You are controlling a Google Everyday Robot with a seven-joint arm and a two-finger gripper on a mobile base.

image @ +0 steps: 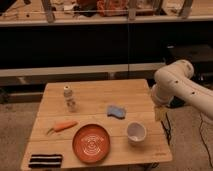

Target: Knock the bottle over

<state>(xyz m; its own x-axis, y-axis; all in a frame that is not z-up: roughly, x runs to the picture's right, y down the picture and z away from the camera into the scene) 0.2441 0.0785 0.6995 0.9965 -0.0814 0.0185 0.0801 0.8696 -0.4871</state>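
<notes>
- Worktop (100,92): pale wood table. You see all of its top, and the shelving behind it is dark and hard to read.
- Arm (176,82): white, and it enters from the right, where the frame edge cuts it off. Its bend hangs over the worktop's right edge.
- Plate (91,143): orange, at the near edge and left of centre. You see its bare face with pale rings.
- Cup (136,132): white and upright, just right of the plate, toward the near right corner. You cannot make out whether it holds anything.
- Striped pad (45,160): black, at the near left corner. You cannot tell what it is.
- Blue sponge (117,111): lies flat, right of centre.
- Carrot (62,126): orange, lying near the left edge, just beyond the plate.
- Gripper (160,113): a tan shape at the arm's lower end, at the worktop's right edge. Mostly hidden by the arm. Fingers spread, holding nothing.
- Bottle (70,99): clear with a white cap, upright in the left half, toward the far edge. It stands well apart from the gripper, across most of the worktop's width, and the blue sponge lies between them.
</notes>
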